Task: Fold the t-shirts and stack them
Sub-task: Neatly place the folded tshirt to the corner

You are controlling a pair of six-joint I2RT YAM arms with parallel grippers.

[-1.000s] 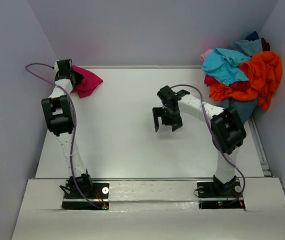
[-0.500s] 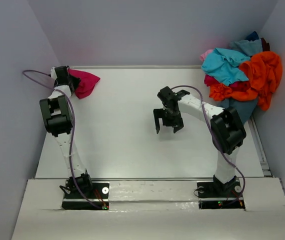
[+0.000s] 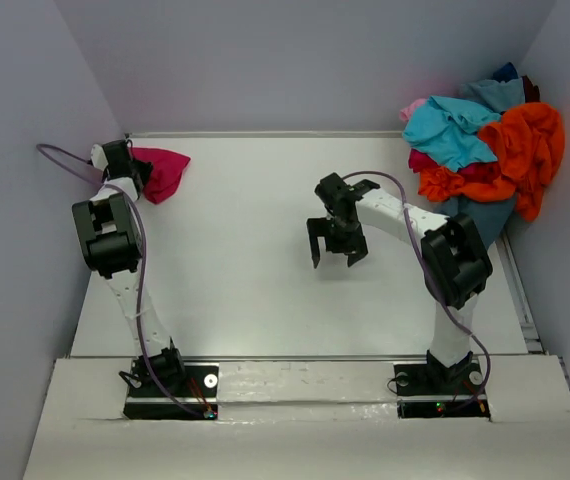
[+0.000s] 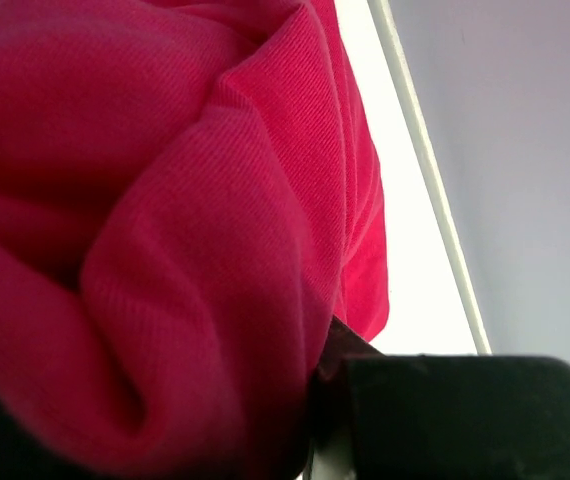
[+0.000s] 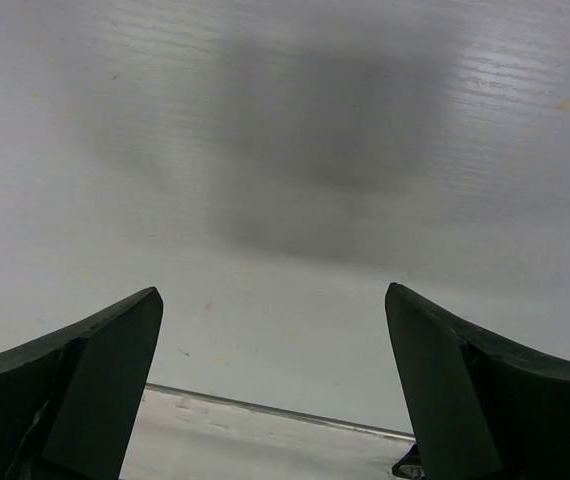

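The task looks barely begun. 1 crimson t-shirt [image 3: 161,172] sits bunched at the far left corner of the table [image 3: 245,290], pinched in the left gripper [image 3: 133,168], whose jaws are clamped on a wad of the cloth. The left wrist view shows only crumpled folds, nothing laid flat. The right gripper [image 3: 335,256] hangs over the bare middle of the table with its jaws spread wide, grasping nothing. The other t-shirts [image 3: 485,150], orange, turquoise, pink and blue among them, lie in a tangled heap at the far right corner. No folded shirt and no stack shows anywhere, so I judge that all the folding and stacking is left to do.
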